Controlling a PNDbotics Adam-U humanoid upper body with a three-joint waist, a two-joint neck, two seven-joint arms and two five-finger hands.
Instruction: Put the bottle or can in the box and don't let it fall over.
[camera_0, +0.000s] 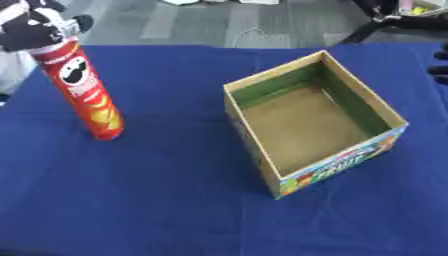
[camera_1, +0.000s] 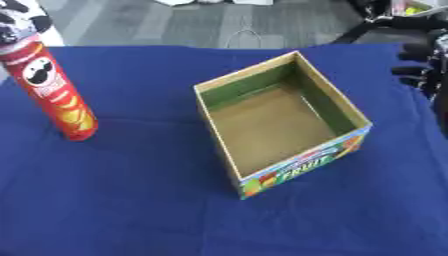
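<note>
The red can (camera_0: 87, 92) stands on the bench (camera_0: 157, 200), its top at the open left robot hand (camera_0: 35, 25). Lift it straight, then lower it upright into the empty box (camera_0: 385, 112).

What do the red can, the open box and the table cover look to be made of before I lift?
The red crisp can looks like a printed paperboard tube with a slight sheen, though metal cannot be ruled out. The box looks like cardboard: brown floor and green walls inside, thin walls, glossy colour fruit print outside. The blue table cover looks like matte cloth, with soft creases. The left hand sits on the can's top.
</note>
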